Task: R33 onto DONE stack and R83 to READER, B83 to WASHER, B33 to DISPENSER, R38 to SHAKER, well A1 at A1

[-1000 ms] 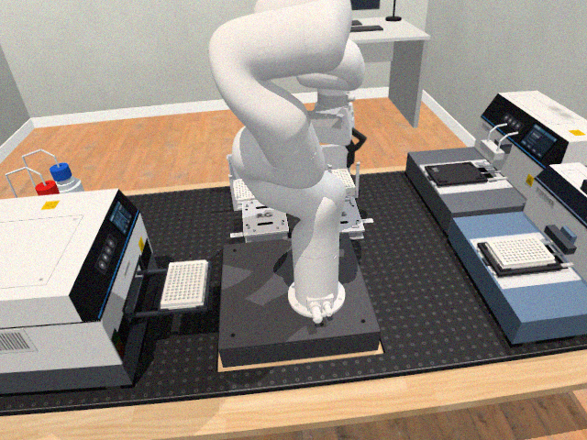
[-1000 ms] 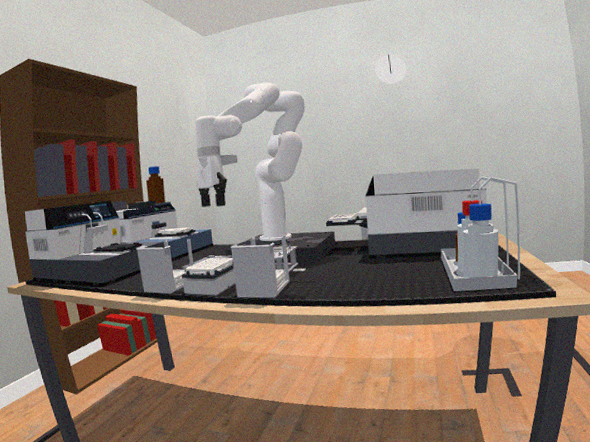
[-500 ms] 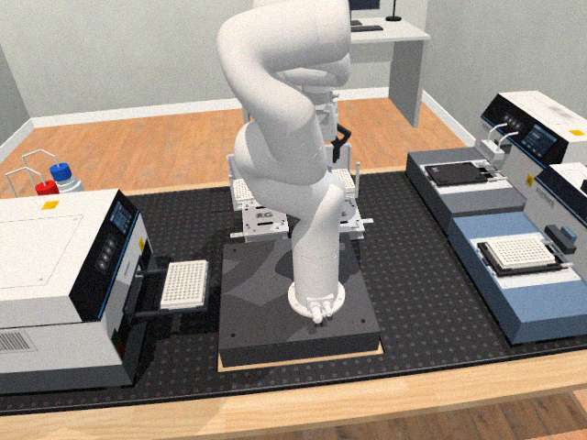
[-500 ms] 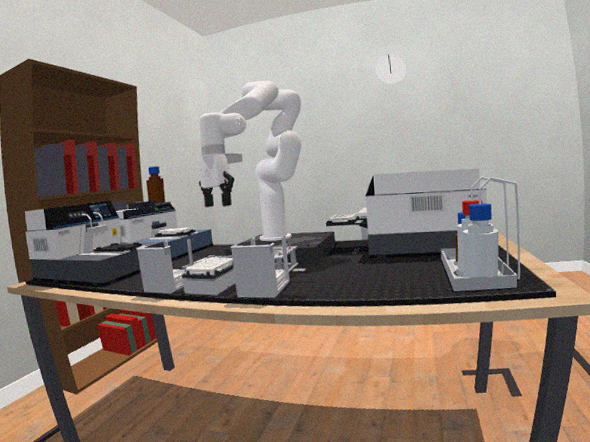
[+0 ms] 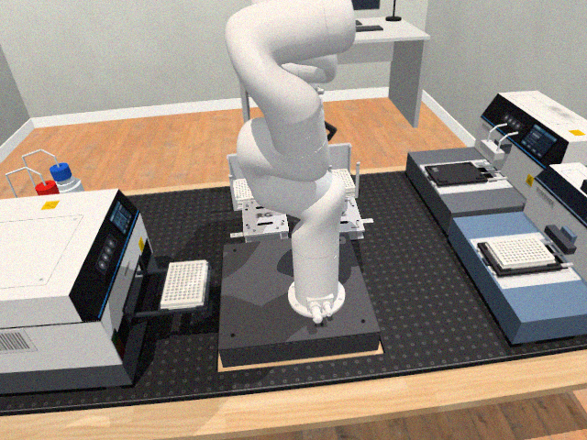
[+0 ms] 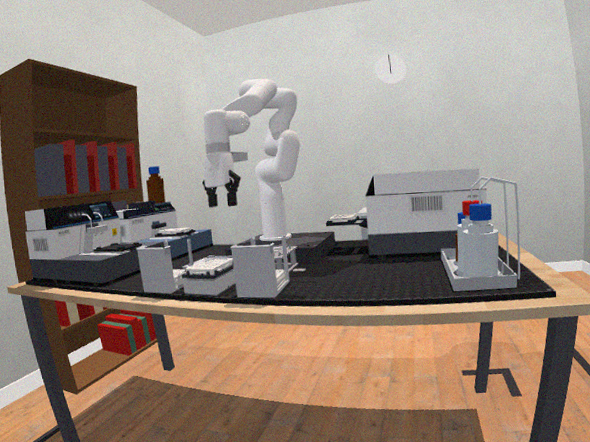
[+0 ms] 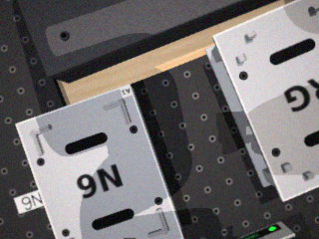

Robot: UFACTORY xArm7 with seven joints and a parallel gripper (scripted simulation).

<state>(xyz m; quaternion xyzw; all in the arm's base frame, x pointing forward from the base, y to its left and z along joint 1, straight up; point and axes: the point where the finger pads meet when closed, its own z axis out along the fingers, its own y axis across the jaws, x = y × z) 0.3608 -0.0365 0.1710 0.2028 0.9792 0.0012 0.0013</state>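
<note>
Deck [image 7: 209, 164] | wrist only: N6 nest [image 7: 100, 169] | exterior only: end effector [image 6: 221, 194] open

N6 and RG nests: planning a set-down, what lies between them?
Wrist view: only bare perforated deck separates nest N6 from nest RG; no plate there.
</note>
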